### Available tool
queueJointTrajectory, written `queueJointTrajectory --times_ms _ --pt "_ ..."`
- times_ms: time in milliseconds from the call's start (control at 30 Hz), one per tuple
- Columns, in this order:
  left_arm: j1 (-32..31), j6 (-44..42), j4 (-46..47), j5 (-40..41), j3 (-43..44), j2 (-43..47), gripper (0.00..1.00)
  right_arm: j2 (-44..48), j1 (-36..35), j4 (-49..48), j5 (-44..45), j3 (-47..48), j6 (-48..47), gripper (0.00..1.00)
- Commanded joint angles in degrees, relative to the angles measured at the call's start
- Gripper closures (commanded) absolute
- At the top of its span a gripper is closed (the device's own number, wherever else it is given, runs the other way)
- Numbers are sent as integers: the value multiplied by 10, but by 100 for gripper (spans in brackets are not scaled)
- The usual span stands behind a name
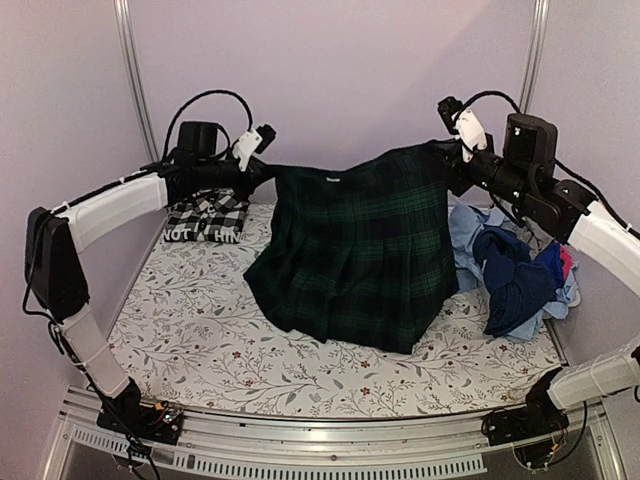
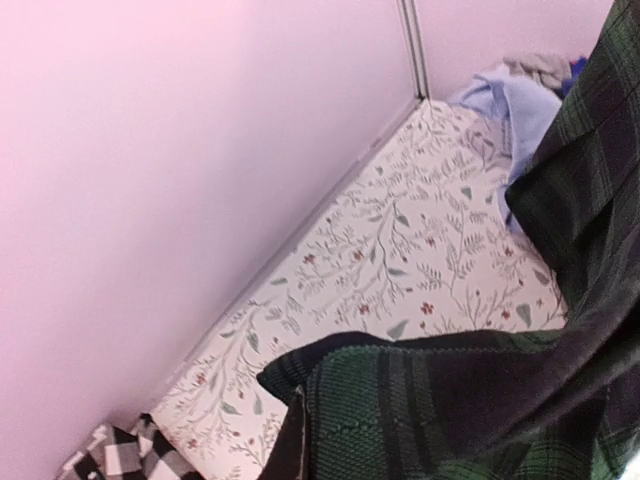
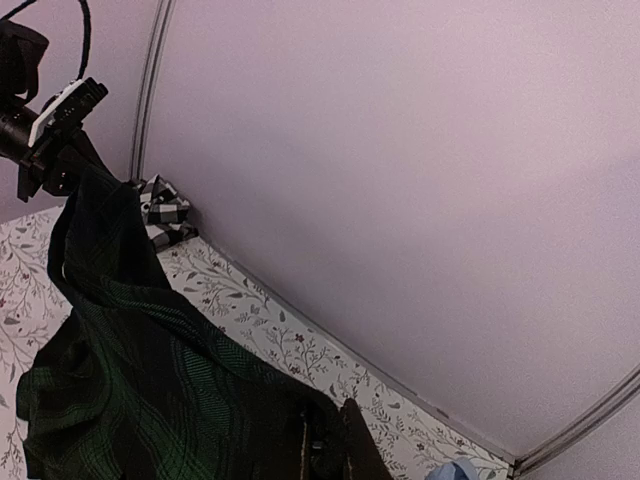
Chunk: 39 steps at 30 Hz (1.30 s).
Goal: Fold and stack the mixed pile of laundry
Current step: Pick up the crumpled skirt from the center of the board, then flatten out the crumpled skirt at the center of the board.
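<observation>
A dark green-navy plaid garment (image 1: 355, 255) hangs spread between both grippers above the table, its lower edge resting on the covering. My left gripper (image 1: 262, 172) is shut on its top left corner, which shows in the left wrist view (image 2: 440, 410). My right gripper (image 1: 452, 158) is shut on its top right corner; the cloth also shows in the right wrist view (image 3: 150, 390). A folded black-and-white checked shirt (image 1: 207, 215) lies at the back left. The remaining pile of navy, light blue and pink pieces (image 1: 515, 270) lies at the right.
The floral-printed white covering (image 1: 200, 330) spreads over the table. Purple walls close the back and sides, with metal posts (image 1: 130, 70) in the corners. The table's metal front rail (image 1: 330, 440) runs between the arm bases.
</observation>
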<state>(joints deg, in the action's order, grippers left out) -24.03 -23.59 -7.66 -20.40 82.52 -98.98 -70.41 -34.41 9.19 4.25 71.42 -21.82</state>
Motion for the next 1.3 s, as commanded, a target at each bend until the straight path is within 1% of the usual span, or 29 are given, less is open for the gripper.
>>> queueJointTrajectory --times_ms 0,133,233,333,400,500,633,700,733,800,867,933,1067,1100,1133,1167,1200,1233,1267 --pt "19 58 -152 19 170 23 100 -23 39 -108 -25 105 29 100" --pt "18 85 -244 67 295 11 100 -71 65 -130 -86 173 33 100" --pt "17 108 -279 76 320 28 100 -86 70 -133 -138 195 31 100" --pt "11 128 -299 67 301 70 100 -72 69 -132 -188 179 31 100" --pt "0 135 -306 28 272 110 100 -53 69 -120 -224 165 36 100" --pt "-28 155 -287 -4 211 186 100 -12 52 -71 -272 157 39 100" --pt "-50 202 -254 -19 141 285 100 24 -10 9 -284 180 39 100" --pt "-50 228 -256 -15 134 313 100 33 -29 39 -285 195 62 100" --pt "-50 233 -260 -9 133 324 100 35 -29 42 -282 197 98 100" --pt "-50 234 -277 18 134 323 100 38 -29 48 -262 192 140 100" --pt "-49 234 -302 34 129 304 100 26 -28 65 -232 189 155 100" --pt "-47 234 -332 57 126 263 100 3 -16 77 -199 180 164 100" --pt "-8 234 -358 57 109 166 100 -79 47 102 -187 172 215 100" --pt "8 245 -354 57 105 140 100 -115 56 105 -182 172 234 89" --pt "25 257 -351 70 107 114 89 -138 63 113 -180 179 246 66" --pt "43 269 -346 74 114 88 68 -171 69 127 -171 192 257 47" --pt "61 289 -342 77 124 67 26 -214 77 149 -156 212 265 32" --pt "70 300 -341 83 137 50 4 -238 84 180 -156 238 277 17" --pt "73 304 -338 85 146 40 1 -269 89 214 -149 273 287 9"
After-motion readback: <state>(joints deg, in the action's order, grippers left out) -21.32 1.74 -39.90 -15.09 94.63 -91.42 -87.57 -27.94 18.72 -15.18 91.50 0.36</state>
